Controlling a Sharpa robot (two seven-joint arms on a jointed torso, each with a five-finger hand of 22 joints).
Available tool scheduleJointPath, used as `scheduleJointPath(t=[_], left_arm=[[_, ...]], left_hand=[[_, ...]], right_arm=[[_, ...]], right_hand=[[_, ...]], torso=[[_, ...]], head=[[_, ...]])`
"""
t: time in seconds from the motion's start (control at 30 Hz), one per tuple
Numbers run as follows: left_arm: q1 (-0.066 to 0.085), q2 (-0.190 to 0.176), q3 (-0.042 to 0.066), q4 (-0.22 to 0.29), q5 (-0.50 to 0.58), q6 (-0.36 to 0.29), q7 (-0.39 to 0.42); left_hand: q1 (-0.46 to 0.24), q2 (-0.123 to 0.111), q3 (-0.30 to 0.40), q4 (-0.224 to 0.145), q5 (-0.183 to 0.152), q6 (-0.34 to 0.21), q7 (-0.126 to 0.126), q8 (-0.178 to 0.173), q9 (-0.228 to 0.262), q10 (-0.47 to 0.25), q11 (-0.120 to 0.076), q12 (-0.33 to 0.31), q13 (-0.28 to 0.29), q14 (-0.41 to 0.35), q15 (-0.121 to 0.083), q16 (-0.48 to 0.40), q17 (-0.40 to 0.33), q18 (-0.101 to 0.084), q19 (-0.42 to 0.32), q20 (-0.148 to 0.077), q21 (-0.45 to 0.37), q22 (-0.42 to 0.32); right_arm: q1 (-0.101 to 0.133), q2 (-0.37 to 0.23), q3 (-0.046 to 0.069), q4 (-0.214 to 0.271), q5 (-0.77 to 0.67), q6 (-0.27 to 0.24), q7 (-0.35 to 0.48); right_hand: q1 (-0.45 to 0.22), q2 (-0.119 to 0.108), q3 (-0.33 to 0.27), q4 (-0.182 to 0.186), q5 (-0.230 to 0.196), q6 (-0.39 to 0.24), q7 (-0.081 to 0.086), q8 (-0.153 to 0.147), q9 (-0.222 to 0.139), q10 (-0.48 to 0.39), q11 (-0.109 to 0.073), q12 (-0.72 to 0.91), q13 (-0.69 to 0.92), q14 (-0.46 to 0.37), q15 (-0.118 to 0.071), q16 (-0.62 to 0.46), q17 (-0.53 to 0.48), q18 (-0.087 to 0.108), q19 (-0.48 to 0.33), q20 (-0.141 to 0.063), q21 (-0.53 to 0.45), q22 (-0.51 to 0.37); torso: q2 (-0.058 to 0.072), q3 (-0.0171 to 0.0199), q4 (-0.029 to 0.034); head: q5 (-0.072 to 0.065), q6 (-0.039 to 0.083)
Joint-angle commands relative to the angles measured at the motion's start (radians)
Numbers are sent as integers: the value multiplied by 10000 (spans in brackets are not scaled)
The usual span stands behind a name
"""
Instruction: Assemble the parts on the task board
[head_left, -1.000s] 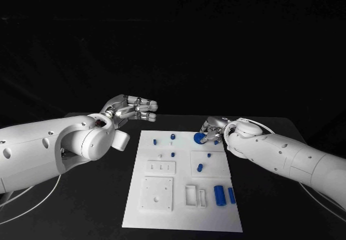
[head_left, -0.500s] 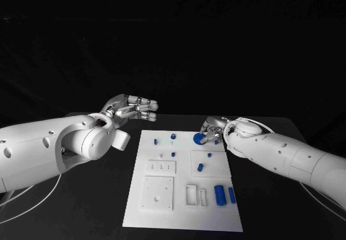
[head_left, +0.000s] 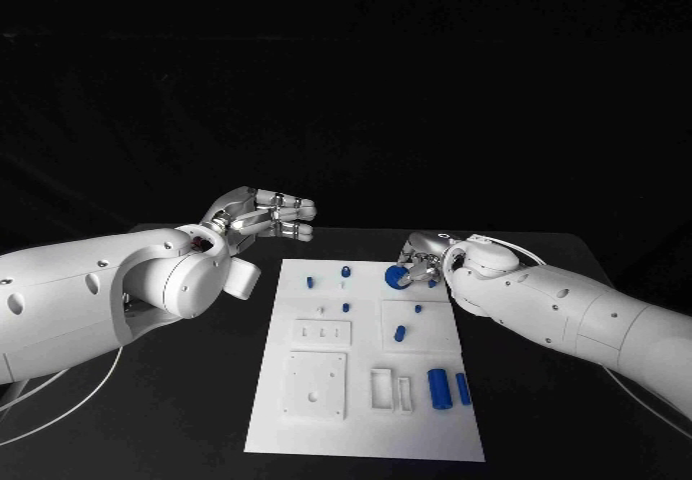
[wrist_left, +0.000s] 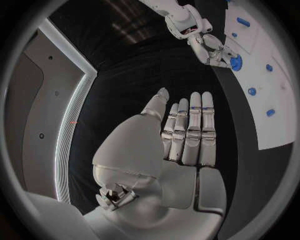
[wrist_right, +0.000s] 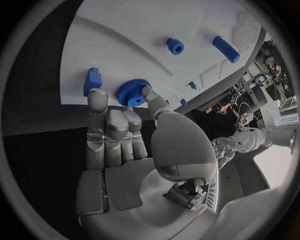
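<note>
Task board (head_left: 368, 400) lay in the middle of the black table (head_left: 188, 400) with small blue parts on it. Nothing had moved much. The right hand (head_left: 418, 262) still pinched a blue gear (head_left: 397, 277) at the board's far edge. The left hand (head_left: 267, 216) stayed up, fingers apart, holding nothing.

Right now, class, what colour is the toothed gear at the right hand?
Blue gear, clearest in the right wrist view.
</note>
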Motion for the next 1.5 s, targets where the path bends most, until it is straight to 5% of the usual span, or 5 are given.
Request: scheduleJointPath(t=[0.03,0.4,0.73,1.1,1.5], left_arm=[[8,35,7,-8,-37,138,67],[8,12,5,-57,-40,113,75],[9,-16,5,-102,-84,82,89],[-4,80,-2,-278,-96,88,102],[-8,104,-3,-330,-97,82,97]], left_hand=[[-40,17,-57,-6,-17,-55,-42,-38,-8,-19,-17,-5,12,52,17,-48,16,15,46,3,-41,-9],[-43,38,-51,-4,-16,-48,-44,-35,-7,-13,-21,-3,13,53,15,-47,16,16,50,1,-36,-15],[-43,38,-51,-4,-16,-48,-44,-35,-7,-13,-21,-3,13,53,15,-47,16,16,50,1,-36,-15],[-43,38,-51,-4,-16,-48,-44,-35,-7,-13,-21,-3,13,53,15,-47,16,16,50,1,-36,-15],[-43,38,-51,-4,-16,-48,-44,-35,-7,-13,-21,-3,13,53,15,-47,16,16,50,1,-36,-15]], right_arm=[[-83,-5,-58,79,-555,-110,-222],[-98,-211,-66,857,-914,-978,-520],[-67,-685,28,2346,-1446,-1677,-979],[-61,-663,55,3713,-2006,-1886,-1300],[-179,-207,-104,4219,-2213,-1558,-1447]], right_hand=[[30,64,359,-19,-83,461,-70,69,55,73,-52,52,26,47,-38,38,17,-44,396,-63,69,373],[-113,-101,958,93,-84,844,-176,69,59,178,-110,70,81,58,-87,71,23,-114,414,-123,377,440],[-19,-400,1363,414,-336,879,-183,72,58,233,-118,43,106,54,-98,95,12,-120,422,-137,544,457],[74,-687,1682,853,-571,852,-182,70,56,252,-111,-2,104,54,-91,87,-34,-119,415,-129,581,449],[72,-733,1690,970,-622,756,-157,73,54,225,-99,-61,60,46,-79,29,-105,-125,418,-118,649,460]], torso=[[-5,-1,9],[-8,-2,9],[-25,-7,-26],[-9,-11,6],[1,-13,5]], head=[[15,5],[131,16],[316,14],[490,-3],[588,-26]])
